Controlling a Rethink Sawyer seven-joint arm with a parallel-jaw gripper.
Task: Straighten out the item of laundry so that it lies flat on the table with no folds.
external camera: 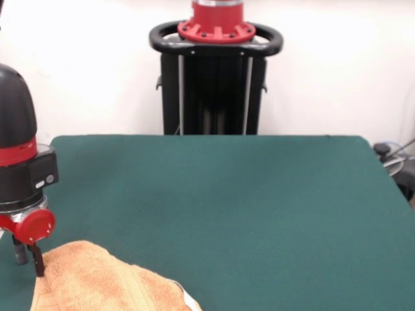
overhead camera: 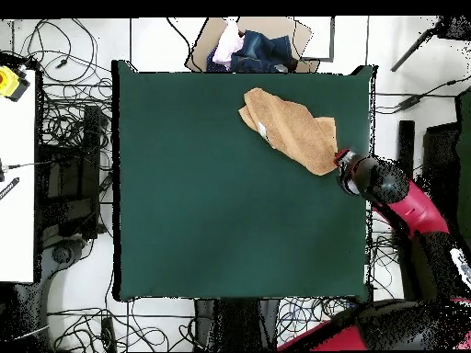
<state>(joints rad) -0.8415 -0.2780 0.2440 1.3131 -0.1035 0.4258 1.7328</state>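
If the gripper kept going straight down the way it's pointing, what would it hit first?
Most likely the edge of the crumpled orange-tan terry towel: the gripper points down at that edge, tips about level with it. Contact is unclear; just beside lies the dark green felt table.

The towel (external camera: pixel 97 282) is orange-tan, with a looped terry texture and a plain woven band running across it; a small white tag (external camera: pixel 189 299) shows at its near edge. The surface (external camera: pixel 246 207) is an even dark green with no pattern. The arm (overhead camera: pixel 405 198) is red with black sections, and in the front view its wrist carries a black housing, a red band and a red disc. The pincer (external camera: pixel 29 254) is black. Beyond the surface's far edge, the overhead view shows dark blue and pale lilac cloth (overhead camera: pixel 241 48) on brown cardboard (overhead camera: pixel 204 55).
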